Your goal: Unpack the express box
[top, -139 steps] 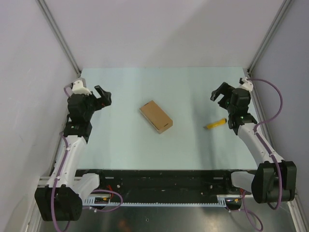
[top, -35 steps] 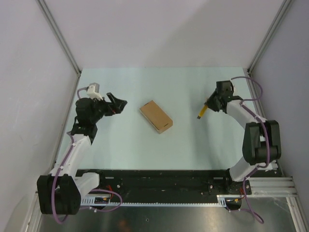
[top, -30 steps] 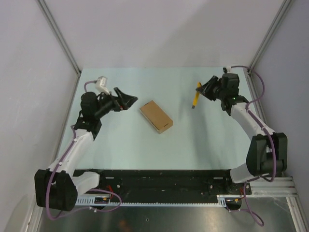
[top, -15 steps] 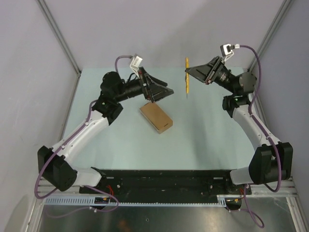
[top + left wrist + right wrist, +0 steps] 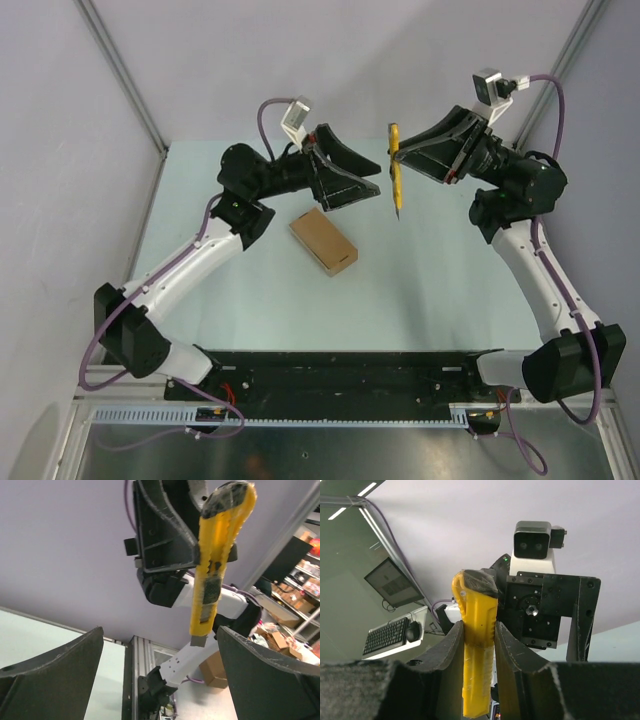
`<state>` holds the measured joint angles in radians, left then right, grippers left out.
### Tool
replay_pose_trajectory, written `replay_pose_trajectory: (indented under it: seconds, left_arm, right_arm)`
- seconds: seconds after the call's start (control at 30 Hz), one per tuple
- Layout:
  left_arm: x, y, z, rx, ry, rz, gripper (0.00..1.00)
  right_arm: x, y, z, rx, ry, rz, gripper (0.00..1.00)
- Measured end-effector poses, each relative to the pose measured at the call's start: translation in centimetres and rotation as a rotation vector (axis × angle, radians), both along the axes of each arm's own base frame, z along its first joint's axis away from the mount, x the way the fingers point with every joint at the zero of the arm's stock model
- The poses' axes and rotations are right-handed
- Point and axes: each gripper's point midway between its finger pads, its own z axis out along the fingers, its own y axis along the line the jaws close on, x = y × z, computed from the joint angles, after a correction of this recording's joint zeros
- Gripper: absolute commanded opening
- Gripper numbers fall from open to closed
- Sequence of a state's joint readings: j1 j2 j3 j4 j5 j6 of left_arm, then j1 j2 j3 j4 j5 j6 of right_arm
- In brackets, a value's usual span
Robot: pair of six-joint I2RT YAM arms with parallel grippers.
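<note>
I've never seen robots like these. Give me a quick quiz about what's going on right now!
1. True or false: the express box lies closed on the table, with neither hand touching it.
2. Which hand grips the yellow knife? A) left B) right C) neither
3. Fill in: the left hand is ____ (open or shut).
Key: 1 true; 2 B, the right hand; 3 open.
</note>
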<state>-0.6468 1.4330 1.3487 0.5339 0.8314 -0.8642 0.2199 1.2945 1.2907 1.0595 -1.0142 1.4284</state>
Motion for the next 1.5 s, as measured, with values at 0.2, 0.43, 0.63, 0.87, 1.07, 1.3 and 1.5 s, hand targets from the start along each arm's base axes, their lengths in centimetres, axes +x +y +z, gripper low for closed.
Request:
replay_pose_trajectory:
  seconds: [0.2,0.43,0.63,0.87,1.07,1.3,1.5]
  left_arm:
    - [-2.0,-0.8,1.7,-0.067,-0.037,-0.092,0.98]
    - [-4.4,-1.9,1.8,-0.097,-0.073,-0.195,0.79]
    - [-6.4,-1.1,3.2,-0.171,-0.152,-0.277,0.74]
    - [-8.4,-1.2,3.5,-0.217,-0.210,-0.373,0.65]
    - [-8.9,-2.0,2.8,-0.212,-0.187,-0.410,0.43]
    - [-9.2,-1.8,3.0,-0.222,-0.190,-0.423,0.08]
    - [-9.1,-2.0,2.8,-0.227,-0.189,-0.430,0.00]
  right_arm:
    - [-0.5,0.7,0.0,-0.002,0.003,0.022,0.00]
    - [-0.8,0.9,0.4,0.000,-0.005,0.033,0.00]
    - [-1.5,0.8,1.2,0.007,-0.023,0.056,0.00]
    - [-3.6,1.2,1.8,0.009,-0.060,0.118,0.00]
    - [-4.5,1.7,1.9,0.009,-0.073,0.149,0.00]
    - [-5.1,1.8,2.1,0.003,-0.084,0.171,0.00]
    - [-5.2,1.9,1.9,-0.007,-0.080,0.174,0.63]
